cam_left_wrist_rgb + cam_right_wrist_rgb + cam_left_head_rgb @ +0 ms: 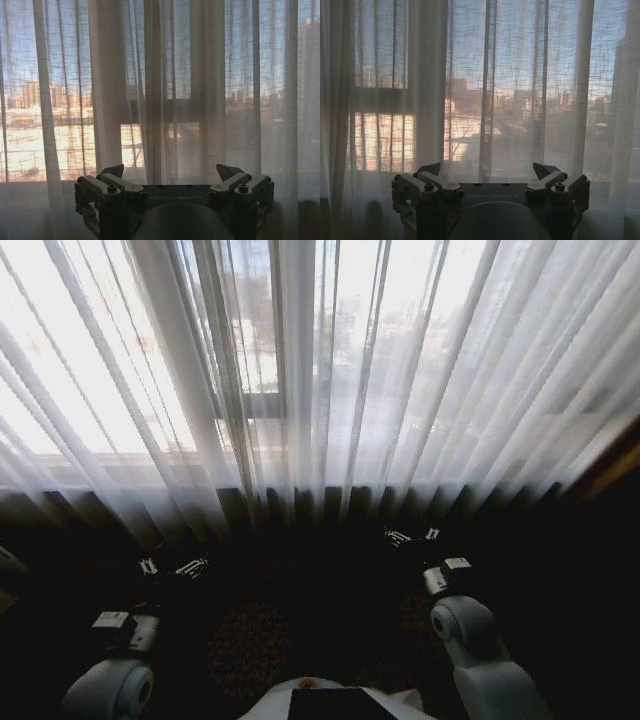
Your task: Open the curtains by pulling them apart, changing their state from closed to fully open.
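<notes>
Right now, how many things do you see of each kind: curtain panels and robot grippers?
Curtain panels: 2, the left panel and the right panel, drawn closed.
Grippers: 2, the left gripper and the right gripper, both open, near the hem and apart from the fabric.
Total: 4

My head camera shows the curtains (300, 370) as sheer off-white, striped by vertical pleats that alternate pale grey and bright white. On my left wrist camera their fine crosshatched, linen-like weave (165, 90) reads grey-beige, with blue sky and orange-lit buildings tinting the cloth from behind. The window frame (255, 405) behind them is a dark grey bar. The floor (250, 640) is near black with a mottled brown speckled patch. My left gripper (172, 181) and right gripper (490, 176) are dark grey-black, and the arm joints (465, 625) are light grey.
</notes>
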Motion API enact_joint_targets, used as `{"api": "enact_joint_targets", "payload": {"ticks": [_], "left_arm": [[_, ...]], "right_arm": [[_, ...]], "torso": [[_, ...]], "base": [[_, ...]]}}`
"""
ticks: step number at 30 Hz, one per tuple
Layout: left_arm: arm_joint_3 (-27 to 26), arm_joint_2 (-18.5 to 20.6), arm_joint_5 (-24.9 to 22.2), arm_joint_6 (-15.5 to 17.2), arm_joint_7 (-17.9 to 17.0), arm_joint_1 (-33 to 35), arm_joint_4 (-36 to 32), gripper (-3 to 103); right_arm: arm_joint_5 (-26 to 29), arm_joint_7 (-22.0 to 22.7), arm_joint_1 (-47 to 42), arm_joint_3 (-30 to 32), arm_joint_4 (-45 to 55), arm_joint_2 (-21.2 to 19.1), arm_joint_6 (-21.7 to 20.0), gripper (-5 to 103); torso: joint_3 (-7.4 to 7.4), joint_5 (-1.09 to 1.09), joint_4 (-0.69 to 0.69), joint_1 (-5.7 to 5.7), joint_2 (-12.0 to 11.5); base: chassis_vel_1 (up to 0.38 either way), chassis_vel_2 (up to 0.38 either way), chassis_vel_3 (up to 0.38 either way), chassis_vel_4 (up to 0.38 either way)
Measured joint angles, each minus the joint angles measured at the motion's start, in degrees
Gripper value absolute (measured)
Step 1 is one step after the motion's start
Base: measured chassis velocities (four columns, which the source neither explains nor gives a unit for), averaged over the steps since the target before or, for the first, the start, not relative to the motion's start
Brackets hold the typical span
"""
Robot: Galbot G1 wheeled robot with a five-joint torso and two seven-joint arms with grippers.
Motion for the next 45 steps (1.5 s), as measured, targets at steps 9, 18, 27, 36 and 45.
{"api": "enact_joint_targets", "payload": {"ticks": [9,18,27,36,45], "left_arm": [[0.1,0.0,0.1,-0.3,0.1,0.0,0.2,100],[0.2,0.0,0.1,-0.8,0.1,0.1,0.4,100],[0.2,-0.1,0.2,-1.2,0.2,0.2,0.7,100],[0.3,-0.1,0.2,-1.4,0.2,0.1,0.9,100],[0.5,-0.2,0.2,-1.6,0.2,0.0,1.1,100]], "right_arm": [[0.0,0.0,0.0,0.0,-0.1,0.0,0.1,100],[-0.2,0.0,-0.1,0.0,-0.1,0.2,0.1,100],[-0.2,0.0,-0.1,-0.2,0.0,0.2,0.2,100],[-1.5,0.0,-0.1,-0.6,-0.7,0.3,2.2,100],[-4.5,-0.1,-0.3,-1.1,-1.3,0.5,3.0,100]], "torso": [[-0.02,0.03,0.02,-0.06,0.0],[-0.01,0.03,0.00,-0.04,0.0],[-0.02,0.03,0.01,-0.06,0.0],[-0.02,0.04,0.01,-0.06,0.0],[0.00,0.04,0.01,0.01,0.0]], "base": [[-0.225,0.218,0.234,-0.220],[-0.247,0.238,0.250,-0.249],[-0.219,0.243,0.216,-0.226],[-0.257,0.247,0.269,-0.239],[-0.152,0.138,0.150,-0.131]]}}
